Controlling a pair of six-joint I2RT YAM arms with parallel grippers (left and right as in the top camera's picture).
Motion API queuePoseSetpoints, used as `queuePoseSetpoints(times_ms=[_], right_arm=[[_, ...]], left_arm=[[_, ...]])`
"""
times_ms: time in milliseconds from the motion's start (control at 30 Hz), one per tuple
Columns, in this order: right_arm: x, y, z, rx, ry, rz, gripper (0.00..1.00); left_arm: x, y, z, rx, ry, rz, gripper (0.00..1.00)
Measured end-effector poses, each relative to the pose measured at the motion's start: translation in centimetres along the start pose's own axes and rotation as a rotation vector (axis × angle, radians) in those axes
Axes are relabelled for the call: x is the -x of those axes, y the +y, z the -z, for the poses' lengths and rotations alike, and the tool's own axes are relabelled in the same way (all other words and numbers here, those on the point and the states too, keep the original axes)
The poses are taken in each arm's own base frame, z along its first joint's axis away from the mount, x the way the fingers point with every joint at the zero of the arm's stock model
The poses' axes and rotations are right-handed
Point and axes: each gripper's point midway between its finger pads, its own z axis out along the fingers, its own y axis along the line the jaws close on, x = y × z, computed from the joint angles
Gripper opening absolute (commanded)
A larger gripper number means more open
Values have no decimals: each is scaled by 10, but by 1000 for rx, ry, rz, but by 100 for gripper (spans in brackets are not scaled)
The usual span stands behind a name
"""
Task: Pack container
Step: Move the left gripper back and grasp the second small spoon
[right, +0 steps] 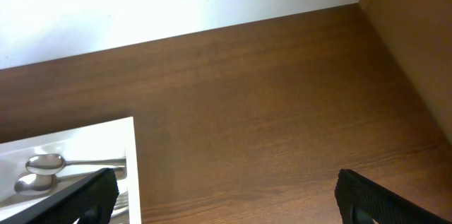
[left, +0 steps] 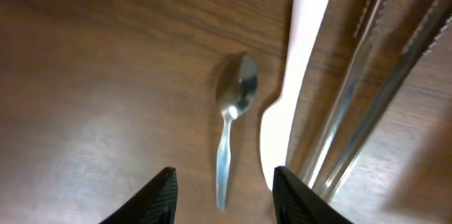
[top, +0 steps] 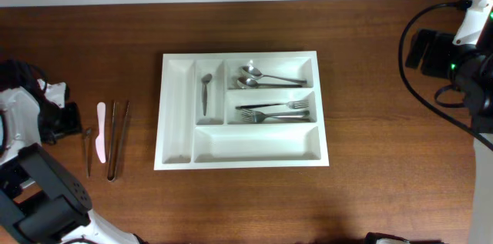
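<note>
The white container (top: 176, 109) lies mid-table. It holds one spoon (top: 206, 94) in its second narrow compartment, two spoons (top: 258, 78) in the top wide one and forks (top: 275, 111) in the middle one. Its corner (right: 131, 174) shows in the right wrist view. Left of it lie a small metal spoon (top: 88, 152), a white knife (top: 101, 131) and metal tongs (top: 117, 140). My left gripper (left: 224, 196) is open above the small spoon (left: 233, 121), its handle between the fingertips, not touching. My right gripper (right: 233, 203) is open and empty over bare table, right of the container.
The white knife (left: 300, 61) and the tongs (left: 367, 104) lie close to the right of the small spoon. The container's left narrow compartment and bottom wide compartment hold nothing. The right arm (top: 454, 51) and its cables are at the far right.
</note>
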Motion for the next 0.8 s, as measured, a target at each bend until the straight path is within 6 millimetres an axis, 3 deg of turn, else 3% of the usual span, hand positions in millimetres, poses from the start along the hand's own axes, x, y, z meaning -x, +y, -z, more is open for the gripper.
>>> queuePoseSetpoints(times_ms=[367, 600, 800], right_arm=[[0, 0, 0, 0, 0, 0, 99], [0, 0, 0, 0, 0, 0, 99], [0, 0, 0, 0, 0, 0, 99]], left_arm=[[19, 9, -16, 47, -87, -51, 53], [9, 6, -51, 23, -1, -55, 48], [2, 4, -67, 9, 43, -57, 48]])
